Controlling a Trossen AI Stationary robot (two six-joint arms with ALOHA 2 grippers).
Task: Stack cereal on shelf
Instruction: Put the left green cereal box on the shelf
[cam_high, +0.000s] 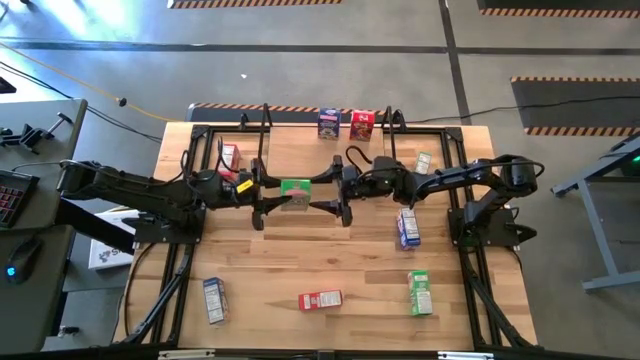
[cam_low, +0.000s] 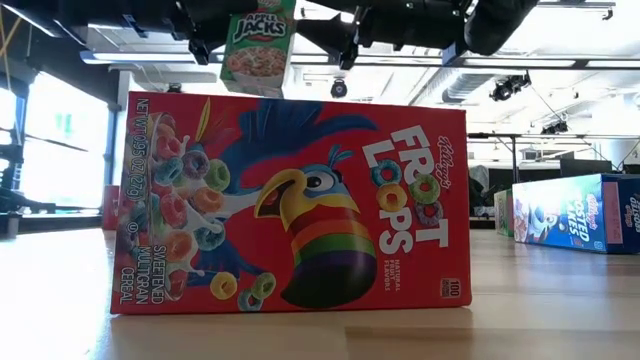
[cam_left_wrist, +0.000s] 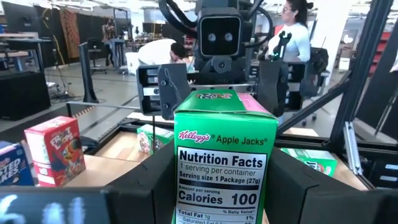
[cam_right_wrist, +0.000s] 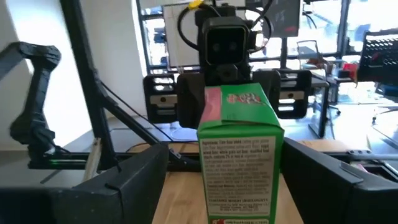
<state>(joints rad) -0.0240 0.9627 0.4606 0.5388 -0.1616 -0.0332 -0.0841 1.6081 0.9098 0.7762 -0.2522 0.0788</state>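
I saw a green Apple Jacks box (cam_high: 295, 194) held upright mid-table. Eight more cereal boxes lay scattered. Shelf hoops (cam_high: 264, 128) stood behind.

Apple Jacks box (cam_high: 295, 193) at worktop (cam_high: 330, 260) centre, raised, between left hand (cam_high: 262, 203) at 9 and right hand (cam_high: 340, 196) at 3. Two boxes (cam_high: 343, 124) at 12, rear edge. Three boxes (cam_high: 320, 299) near front edge, left to right.

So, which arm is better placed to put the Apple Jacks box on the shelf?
Probably left: the left gripper is shut on the Apple Jacks box, while the right gripper stands open beside it.
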